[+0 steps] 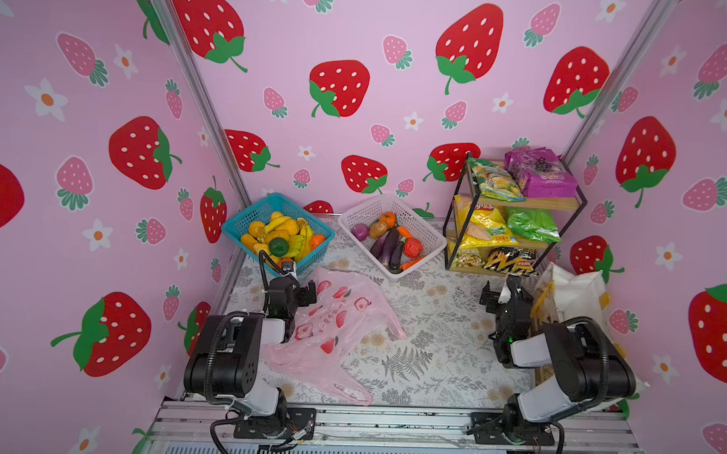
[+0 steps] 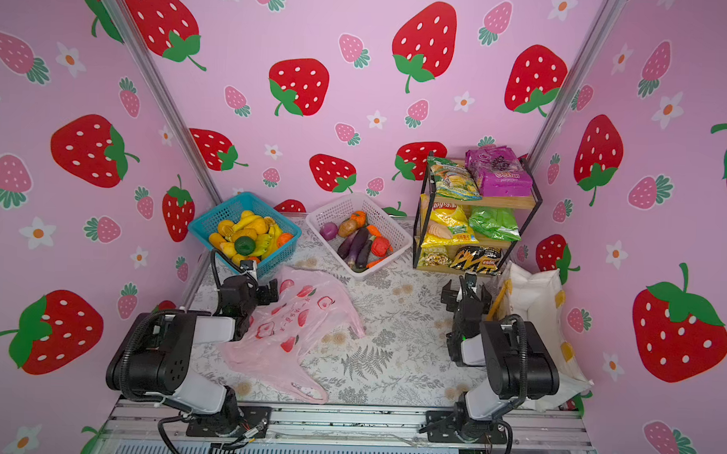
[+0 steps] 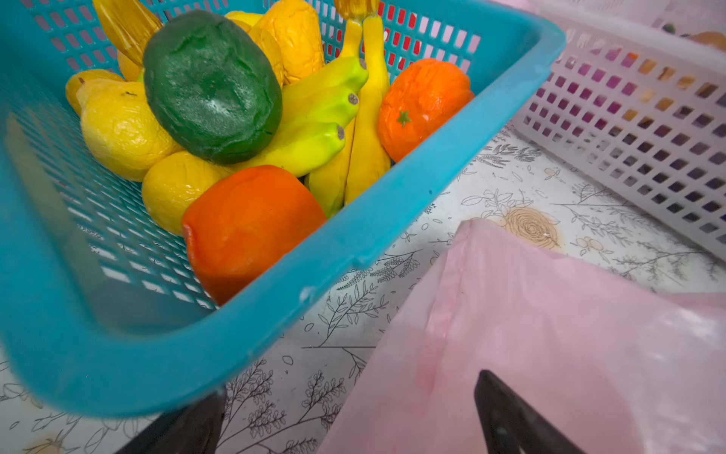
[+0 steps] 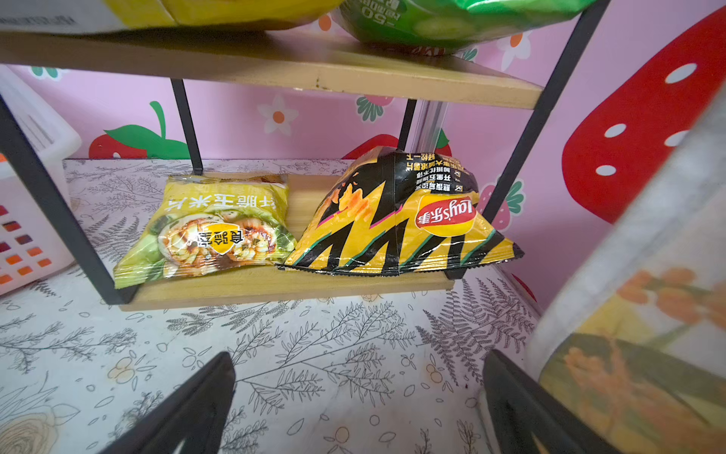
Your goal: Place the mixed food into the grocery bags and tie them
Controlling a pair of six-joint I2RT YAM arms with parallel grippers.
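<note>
A thin pink grocery bag (image 1: 333, 331) (image 2: 291, 329) lies flat on the table. My left gripper (image 1: 299, 282) (image 3: 351, 387) stands open at its far edge, just in front of the blue basket (image 3: 393, 220). In that basket a dark green round fruit (image 1: 279, 246) (image 3: 212, 86) rests on yellow and orange toy fruits. The white tote (image 1: 576, 293) (image 4: 636, 314) with yellow handles stands at the right wall. Beside it my right gripper (image 1: 500, 289) (image 4: 359, 355) is open and empty, facing the shelf. The yellow crisp packet (image 1: 482, 224) and green packet (image 1: 532, 223) lie on the middle shelf.
A white basket (image 1: 354, 215) of toy vegetables stands at the back centre. The black-framed shelf rack (image 1: 453, 223) holds a purple packet (image 1: 538, 171) on top and a black-and-yellow packet (image 4: 393, 228) at the bottom. Pink walls close in on three sides.
</note>
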